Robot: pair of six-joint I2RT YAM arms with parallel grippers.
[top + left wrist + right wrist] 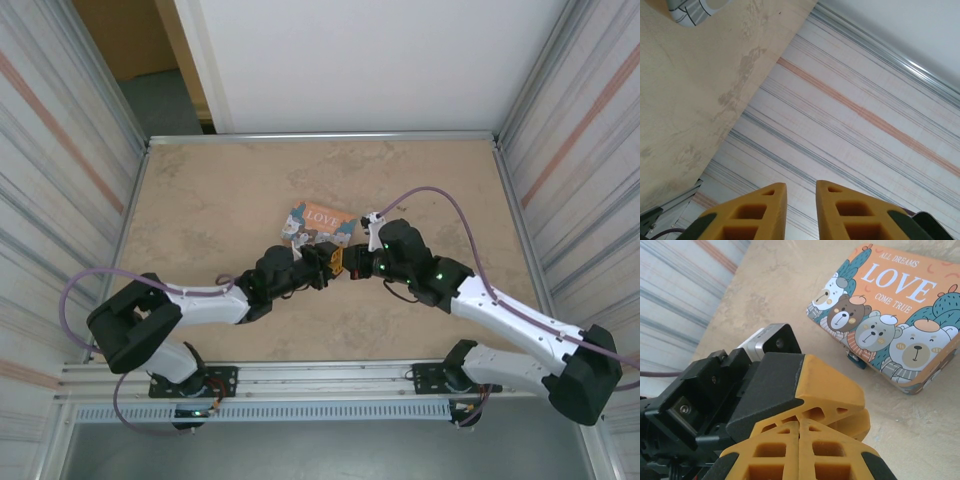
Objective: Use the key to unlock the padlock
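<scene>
1. The table (200, 205) carries the printed box (900, 310), which lies flat near the table's middle with its lid side up. Both arms reach in from the near edge and meet just in front of the box.

2. Check the left gripper (800, 186). Its jaws stand a narrow gap apart. The wall shows through the gap, and nothing sits in it.

3. Check the right gripper (799, 426). Its yellow fingers are pressed together along their length, with the tips close against the left gripper. You cannot tell whether they pinch the key or anything else thin.

4. Locate the padlock (857, 360). It sits at the box's front edge, tucked below the rim. Expect a tiny blue-teal body, partly hidden; the shackle is too small to make out.

5. Status, as a judgement: neither gripper is at the padlock, so treat insertion, turning and release of the shackle as not yet done.
</scene>
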